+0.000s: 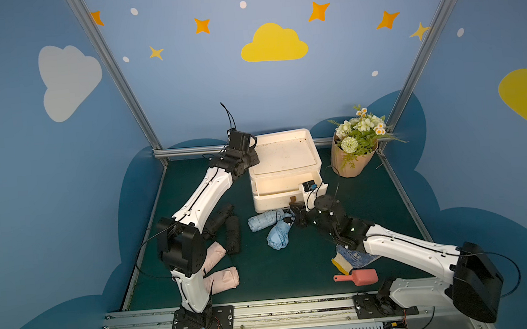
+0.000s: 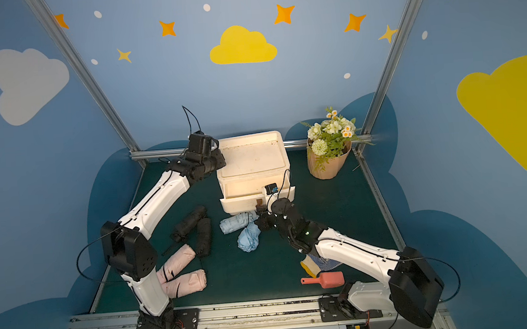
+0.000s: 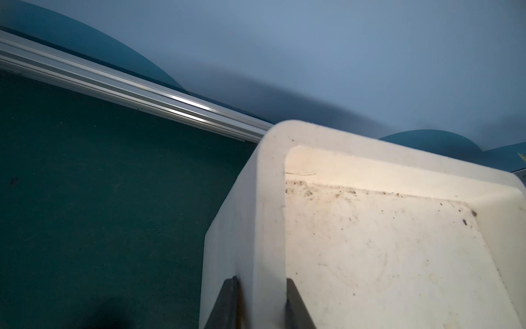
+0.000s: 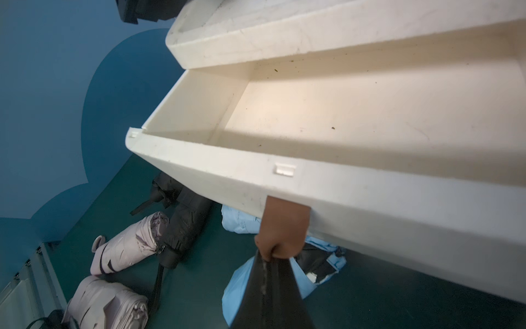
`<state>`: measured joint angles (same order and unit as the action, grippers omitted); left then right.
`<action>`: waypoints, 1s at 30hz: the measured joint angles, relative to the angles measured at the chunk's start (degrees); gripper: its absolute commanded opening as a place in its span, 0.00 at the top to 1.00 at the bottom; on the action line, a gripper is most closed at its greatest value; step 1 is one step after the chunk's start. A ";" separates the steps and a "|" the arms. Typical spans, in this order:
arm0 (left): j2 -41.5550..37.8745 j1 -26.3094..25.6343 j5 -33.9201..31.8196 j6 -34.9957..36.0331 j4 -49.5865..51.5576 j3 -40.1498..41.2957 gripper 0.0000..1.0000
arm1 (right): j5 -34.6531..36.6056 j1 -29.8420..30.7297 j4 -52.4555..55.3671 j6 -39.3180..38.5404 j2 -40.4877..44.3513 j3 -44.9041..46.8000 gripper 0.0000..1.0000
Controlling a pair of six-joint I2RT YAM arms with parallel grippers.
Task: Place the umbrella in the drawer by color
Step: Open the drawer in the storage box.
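The right pincer (image 4: 274, 257) is clamped shut on the brown tab (image 4: 286, 222) hanging from the front of the drawer (image 4: 370, 196), which stands pulled out of the white cabinet (image 3: 270, 199). Over on the far left corner, the left pincer (image 3: 262, 304) straddles the cabinet's top rim, one finger (image 3: 227, 302) on the outside wall and the other on the inside, pinching it.

None of the umbrellas is in the drawer. The two blue umbrellas (image 1: 265, 219) (image 1: 279, 236) lie touching each other on the green surface (image 1: 296, 265), just in front of the drawer and beside the right pincer. To their left the two black umbrellas (image 1: 220, 218) (image 1: 233, 233) lie side by side. The two pink umbrellas (image 1: 214, 256) (image 1: 224, 279) are nearer the left arm's base, partly hidden behind that arm.

A flower pot (image 1: 356, 151) stands to the cabinet's right. A glove (image 1: 350, 258) and a pink scoop (image 1: 359, 276) lie near the front edge, the glove partly under the right arm.
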<state>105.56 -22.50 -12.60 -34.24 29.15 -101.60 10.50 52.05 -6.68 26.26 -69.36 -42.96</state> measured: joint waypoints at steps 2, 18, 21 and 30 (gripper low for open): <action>0.04 0.04 0.13 0.02 0.11 -0.09 0.97 | 0.98 1.09 1.01 0.55 2.16 1.75 1.00; 0.24 0.11 0.42 -0.09 0.37 -0.42 0.97 | 5.14 6.34 5.53 2.38 9.33 6.45 1.00; 0.24 0.11 0.46 -0.09 0.37 -0.42 0.97 | 6.56 6.16 7.45 2.99 9.40 6.32 0.71; 0.24 0.11 0.55 -0.09 0.37 -0.42 0.97 | 3.85 -0.33 9.29 1.95 9.20 2.56 0.63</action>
<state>105.80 -22.39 -12.05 -34.33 29.52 -102.02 14.35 51.72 2.61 28.21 -60.16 -40.40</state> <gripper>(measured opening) 0.230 0.365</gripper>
